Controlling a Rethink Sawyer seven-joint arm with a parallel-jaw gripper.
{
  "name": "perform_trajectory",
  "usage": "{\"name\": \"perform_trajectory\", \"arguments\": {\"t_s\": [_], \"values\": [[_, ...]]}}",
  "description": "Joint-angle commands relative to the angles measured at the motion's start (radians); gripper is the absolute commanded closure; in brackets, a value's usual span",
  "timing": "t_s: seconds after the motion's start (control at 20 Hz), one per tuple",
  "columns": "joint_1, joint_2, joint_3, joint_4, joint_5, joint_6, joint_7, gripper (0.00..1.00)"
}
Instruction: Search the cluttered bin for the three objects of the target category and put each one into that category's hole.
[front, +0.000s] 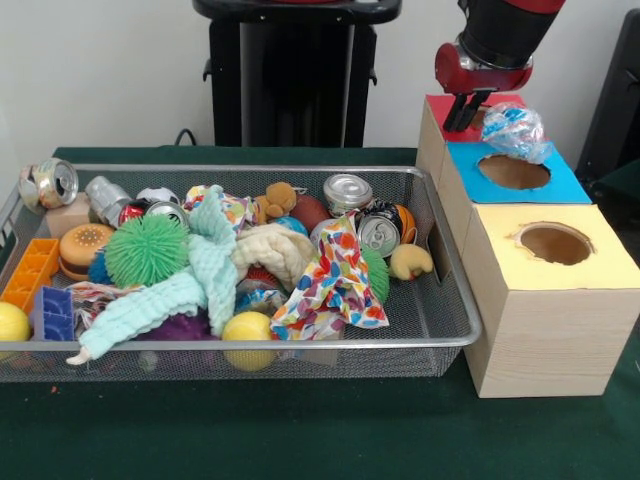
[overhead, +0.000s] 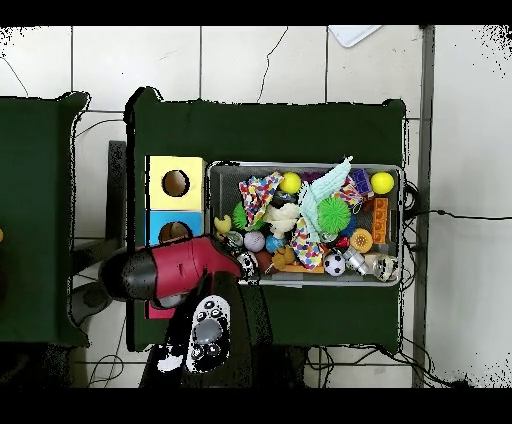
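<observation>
There is one wire-mesh bin and three wooden boxes beside it, each with one hole: red-topped, blue-topped and yellow-topped. One crumpled plastic wrapper rests at the blue hole's edge. In the bin I count about four metal cans, though clutter may hide more, two yellow balls and two green spiky balls.

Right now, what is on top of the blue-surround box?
A crumpled clear plastic wrapper with blue print sits at the far rim of the blue-surround hole, beside the pincer. The hole's inside is brown cardboard; its contents cannot be seen.
</observation>
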Motion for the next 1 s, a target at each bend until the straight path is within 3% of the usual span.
{"name": "perform_trajectory", "arguments": {"t_s": [0.05, 0.75, 1.0], "values": [[-0.017, 0.108, 0.024, -0.120, 0.009, -0.079, 0.176, 1.00], [-0.017, 0.085, 0.022, -0.111, -0.002, -0.037, 0.159, 1.00], [-0.018, -0.017, 0.022, -0.005, 0.016, 0.027, 0.134, 1.00]]}}
